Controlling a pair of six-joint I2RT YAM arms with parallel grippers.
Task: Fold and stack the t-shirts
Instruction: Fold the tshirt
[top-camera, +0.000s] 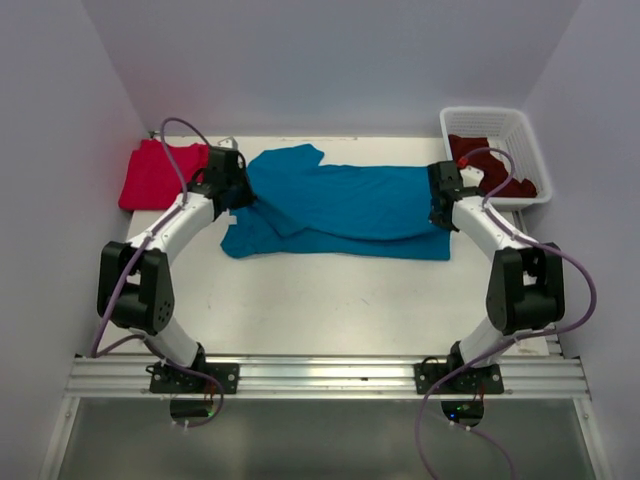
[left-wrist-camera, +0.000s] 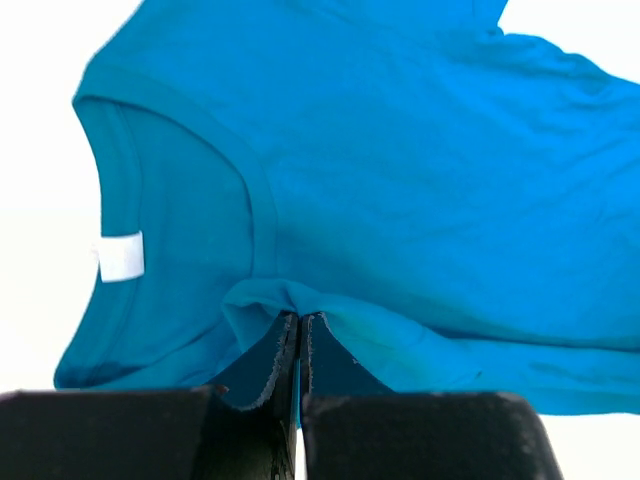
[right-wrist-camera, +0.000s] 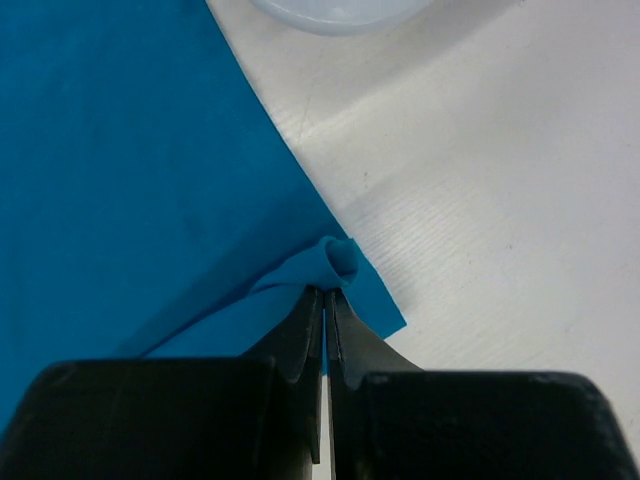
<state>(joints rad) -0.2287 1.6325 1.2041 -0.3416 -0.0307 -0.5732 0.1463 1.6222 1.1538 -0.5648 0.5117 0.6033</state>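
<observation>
**Top external view.** Item: teal t-shirt (top-camera: 350, 205), lying lengthwise across the middle of the table (top-camera: 330, 300). It is partly folded, with the collar end to the left and the hem end to the right. At the collar end is the left gripper (top-camera: 240, 200); at the hem end, the right gripper (top-camera: 443, 208). Also present: red t-shirt (top-camera: 150, 175), folded, in the far-left corner, and maroon t-shirts (top-camera: 520, 186) inside the white basket (top-camera: 495, 114) at the far right.

**Left wrist view.** The left gripper (left-wrist-camera: 300, 325) is clenched on a pinch of teal cloth just below the neckline. A white label (left-wrist-camera: 122, 256) shows inside the collar.

**Right wrist view.** The right gripper (right-wrist-camera: 325, 295) is clenched on a small rolled corner of the hem edge, with bare table just beside it.

**Handling note (judgement).** The step appears to be a lengthwise fold carried by both pinches.
- Raise both ends together and level, with the cloth taut between them.
- The right hold looks shallow and could slip, so move gently.
- Lay edge onto edge before letting go.
</observation>
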